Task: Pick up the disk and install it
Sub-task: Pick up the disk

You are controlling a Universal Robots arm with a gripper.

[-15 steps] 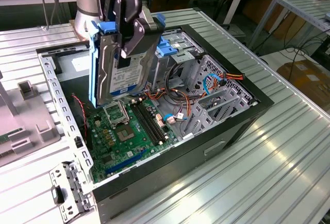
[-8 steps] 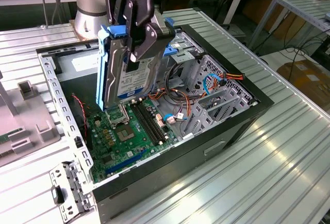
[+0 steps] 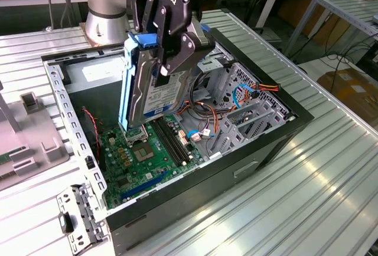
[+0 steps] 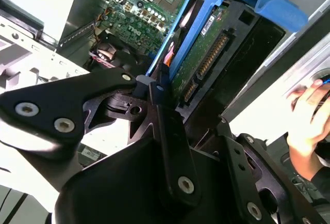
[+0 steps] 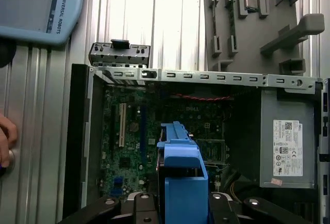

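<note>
One disk (image 3: pixel 158 99) hangs upright, clenched in the end effector (image 3: pixel 156 52) over the open case (image 3: pixel 57 88) (transfer step); seating, I judge, demands alignment with the drive cage (image 3: pixel 251 114).

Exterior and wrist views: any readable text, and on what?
No plain words or signs to quote beyond brand names.
Label on the disk: print too small to read.
Sticker on the power supply: brand mark, the rest too small to read.
On the gripper, pendant and motherboard: brand marks only.
</note>
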